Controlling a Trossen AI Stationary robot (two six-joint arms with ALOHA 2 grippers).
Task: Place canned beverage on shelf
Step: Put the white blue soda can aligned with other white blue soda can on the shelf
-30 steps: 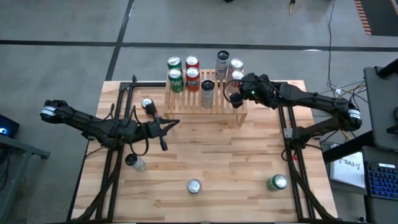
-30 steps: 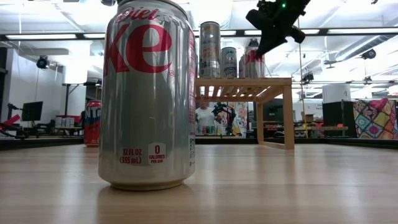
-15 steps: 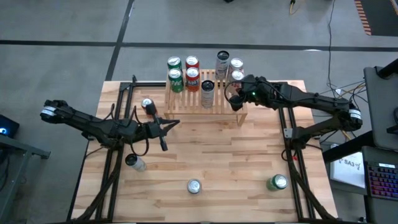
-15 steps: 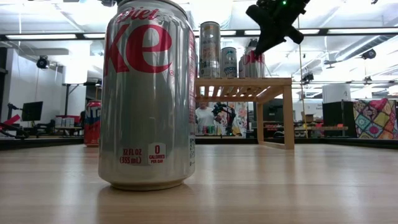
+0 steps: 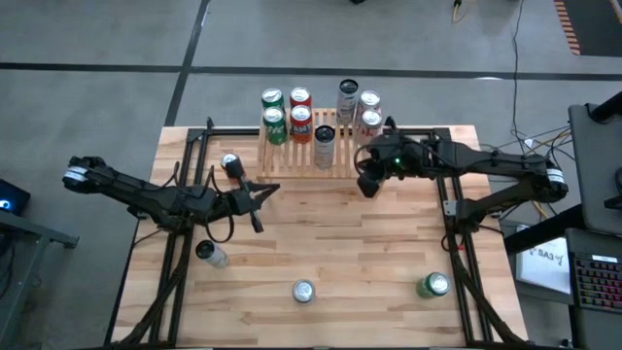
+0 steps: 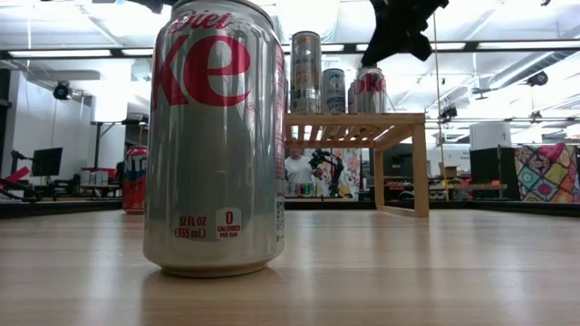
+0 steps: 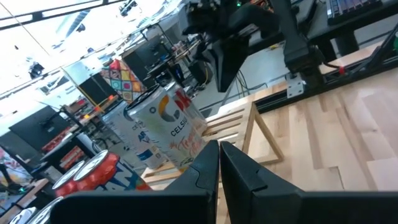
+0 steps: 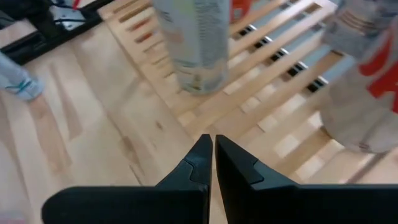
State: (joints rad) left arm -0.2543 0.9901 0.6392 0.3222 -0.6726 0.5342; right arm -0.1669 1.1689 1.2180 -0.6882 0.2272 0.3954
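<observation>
**Both end effectors closed and empty beside the shelf**

The right end effector [image 5: 366, 185] is closed on nothing, just off the front right corner of the shelf [image 5: 292, 160], which stands at the far edge of the surface [image 5: 340, 243] with eight cans. The left end effector [image 5: 255, 199] is also closed and empty. In the low view, a Diet Coke can [image 6: 217, 136] hides much of the shelf.
</observation>
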